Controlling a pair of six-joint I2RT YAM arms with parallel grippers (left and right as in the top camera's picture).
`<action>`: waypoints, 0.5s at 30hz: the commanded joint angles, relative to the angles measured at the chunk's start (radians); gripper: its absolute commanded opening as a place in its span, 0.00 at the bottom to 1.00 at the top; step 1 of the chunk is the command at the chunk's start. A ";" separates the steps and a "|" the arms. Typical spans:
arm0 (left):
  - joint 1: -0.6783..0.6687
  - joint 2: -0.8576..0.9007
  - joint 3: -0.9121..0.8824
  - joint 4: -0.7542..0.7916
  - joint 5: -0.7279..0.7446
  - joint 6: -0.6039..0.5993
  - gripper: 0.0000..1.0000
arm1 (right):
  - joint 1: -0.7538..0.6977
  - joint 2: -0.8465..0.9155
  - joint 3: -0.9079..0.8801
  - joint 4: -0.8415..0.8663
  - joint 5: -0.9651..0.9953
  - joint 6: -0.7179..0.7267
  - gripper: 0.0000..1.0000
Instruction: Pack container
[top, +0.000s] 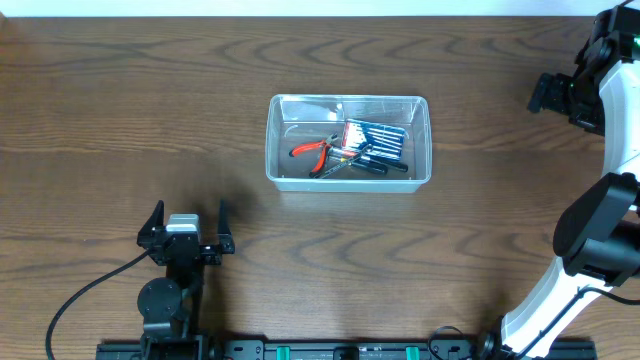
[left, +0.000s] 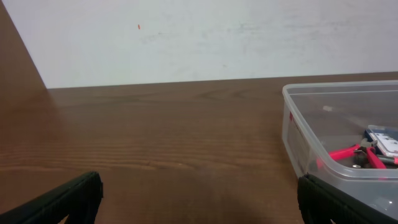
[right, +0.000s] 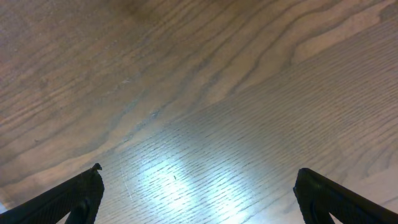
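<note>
The clear plastic container (top: 272, 142) stands at the table's middle. Inside it lie red-handled pliers (top: 312, 150), a blue-and-red screwdriver case (top: 378, 138) and black-handled screwdrivers (top: 378, 167). My left gripper (top: 187, 212) rests near the front left, open and empty, a good way short of the tub. In the left wrist view the container (left: 336, 88) sits at the right with the pliers (left: 347, 151) showing through its wall, and the left gripper (left: 199, 202) frames bare wood. My right gripper (top: 545, 93) hangs at the far right edge, open; the right gripper (right: 199, 196) has only table below it.
Brown wood-grain table (top: 120, 110) all around the tub. A white wall (left: 186, 37) stands behind the table's far edge. The right arm's white links (top: 600, 240) run down the right side. A black cable (top: 90, 290) trails from the left gripper.
</note>
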 joint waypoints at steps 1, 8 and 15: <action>-0.002 -0.006 -0.014 -0.040 -0.004 -0.002 0.98 | -0.004 0.002 -0.003 0.002 0.003 0.014 0.99; -0.002 -0.006 -0.014 -0.040 -0.004 -0.002 0.98 | -0.004 0.002 -0.003 0.002 0.003 0.014 0.99; -0.002 -0.006 -0.014 -0.040 -0.004 -0.002 0.98 | -0.004 0.002 -0.003 0.002 0.003 0.013 0.99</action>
